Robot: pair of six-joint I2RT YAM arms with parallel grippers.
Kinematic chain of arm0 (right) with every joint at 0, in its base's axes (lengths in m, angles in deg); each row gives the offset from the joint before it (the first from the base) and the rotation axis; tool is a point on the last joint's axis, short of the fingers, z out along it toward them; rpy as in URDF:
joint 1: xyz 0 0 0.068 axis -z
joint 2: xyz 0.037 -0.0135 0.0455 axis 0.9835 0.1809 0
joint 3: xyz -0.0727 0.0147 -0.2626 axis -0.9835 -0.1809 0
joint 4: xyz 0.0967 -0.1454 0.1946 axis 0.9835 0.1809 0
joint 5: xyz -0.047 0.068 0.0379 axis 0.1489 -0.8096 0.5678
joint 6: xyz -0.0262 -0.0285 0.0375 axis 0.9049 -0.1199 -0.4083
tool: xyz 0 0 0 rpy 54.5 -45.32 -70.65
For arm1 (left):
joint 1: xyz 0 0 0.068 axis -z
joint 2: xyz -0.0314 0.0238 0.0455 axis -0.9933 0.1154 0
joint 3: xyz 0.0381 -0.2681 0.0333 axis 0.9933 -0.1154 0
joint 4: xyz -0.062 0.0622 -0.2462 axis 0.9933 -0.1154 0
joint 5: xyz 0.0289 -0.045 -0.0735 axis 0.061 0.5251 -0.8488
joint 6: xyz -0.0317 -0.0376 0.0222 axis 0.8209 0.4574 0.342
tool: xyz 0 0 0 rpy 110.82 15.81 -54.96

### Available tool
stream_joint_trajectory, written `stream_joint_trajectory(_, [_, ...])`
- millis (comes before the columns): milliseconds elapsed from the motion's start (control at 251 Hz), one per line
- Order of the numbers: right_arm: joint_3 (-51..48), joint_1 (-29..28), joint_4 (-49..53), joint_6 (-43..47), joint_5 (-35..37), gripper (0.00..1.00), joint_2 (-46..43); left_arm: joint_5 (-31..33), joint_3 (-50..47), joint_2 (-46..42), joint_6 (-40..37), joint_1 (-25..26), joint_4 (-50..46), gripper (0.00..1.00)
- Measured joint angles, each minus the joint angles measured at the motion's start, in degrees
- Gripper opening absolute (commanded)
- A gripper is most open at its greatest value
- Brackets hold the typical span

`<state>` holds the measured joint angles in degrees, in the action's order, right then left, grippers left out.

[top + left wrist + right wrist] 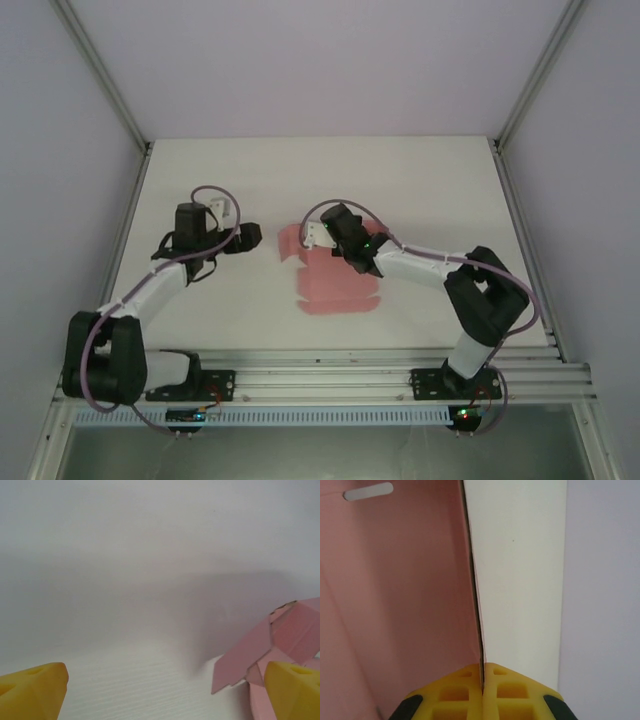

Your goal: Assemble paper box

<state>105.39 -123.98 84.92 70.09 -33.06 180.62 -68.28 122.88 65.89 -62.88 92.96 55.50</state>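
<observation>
1. Top external view: the paper box (335, 292) lies near the middle of the desk (200, 170) as a partly folded pink sheet. It sits between your two arms, and its length seems to run away from the bases toward the far edge.
2. Right wrist view: your right claw (483, 680) is closed, pinching one thin edge of a pink panel that stands on edge and runs straight away from the fingers. The bare desk lies to the right of that edge.
3. Left wrist view: your left claw (165, 680) stands wide open and holds nothing. The box is off to its right, with a raised flap just beside the right yellow finger (292, 690). I cannot tell whether the two touch.
4. From above, the left claw sits just beside the sheet's far-left flap, so it is the free arm nearest the loose paper.
5. My judgement: the next move depends on that sideways offset. Shift the left claw toward the box before closing, while the right claw keeps its panel upright.
</observation>
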Motion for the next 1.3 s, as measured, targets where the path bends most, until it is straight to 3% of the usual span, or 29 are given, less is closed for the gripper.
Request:
stream_joint_trajectory(212, [-6.32, 0.0, -13.77, 6.51, 2.45, 0.0, 0.94, -0.35, 3.8, 9.11, 1.11, -0.13, 0.22, 1.0])
stream_joint_trajectory(591, [-8.7, -0.17, -22.29, 8.68, 2.73, 0.0, 0.94, -8.98, 12.17, 25.31, 0.28, 1.07, 6.29, 0.96])
stream_joint_trajectory(898, [-8.96, -0.5, -23.71, 7.93, 3.65, 0.0, 0.92, -12.96, 12.61, 26.1, -4.17, 11.45, 9.33, 0.92])
stream_joint_trajectory(1157, [-10.43, -0.76, -24.33, 6.67, 5.01, 0.0, 0.9, -13.2, 11.23, 26.73, -4.33, 11.91, 12.81, 0.77])
stream_joint_trajectory(1301, [-10.49, -1.03, -24.3, 6.47, 5.01, 0.0, 0.79, -15.32, 6.88, 25.35, -5.35, 11.91, 15.67, 0.73])
